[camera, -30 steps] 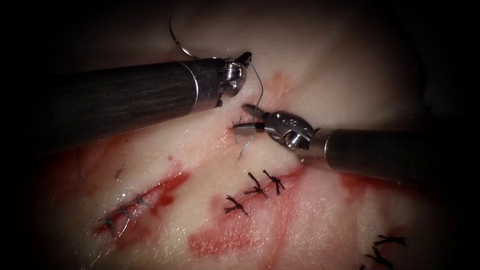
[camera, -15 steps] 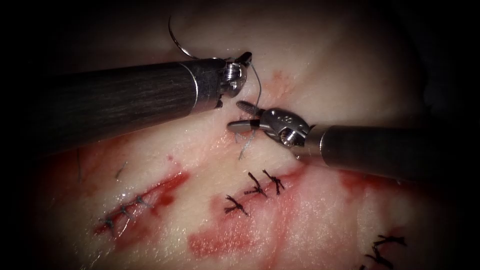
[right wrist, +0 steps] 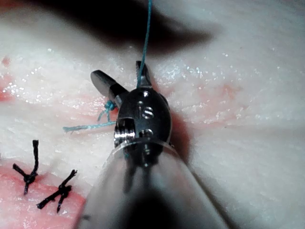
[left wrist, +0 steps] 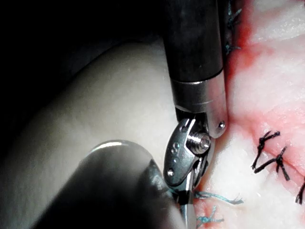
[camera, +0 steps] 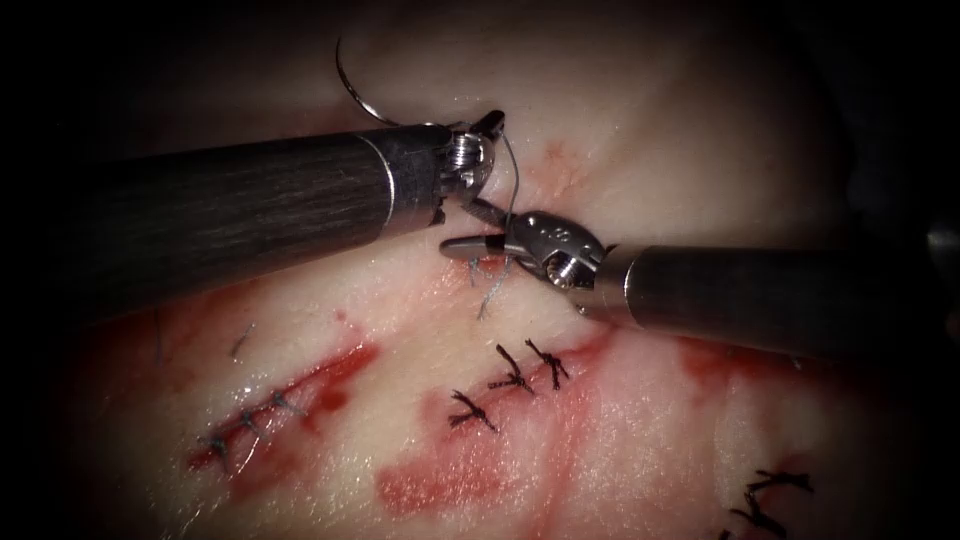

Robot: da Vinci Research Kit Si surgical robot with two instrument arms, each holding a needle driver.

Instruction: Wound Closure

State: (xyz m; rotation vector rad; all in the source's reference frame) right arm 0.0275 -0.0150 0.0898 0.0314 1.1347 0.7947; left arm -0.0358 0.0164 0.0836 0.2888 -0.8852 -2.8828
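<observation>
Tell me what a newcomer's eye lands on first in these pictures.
First, the two tools meeting tip to tip over the tissue: the left tool holds the thread, with the curved needle arcing free above its shaft, out of the tissue. The right tool has its jaws open around that taut thread, just above a fresh knot. Below lie dark finished stitches in red fluid.

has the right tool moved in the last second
Yes. The right tool, jaws open astride the thread, has shifted left and slightly up, nearing the left tool.
</observation>
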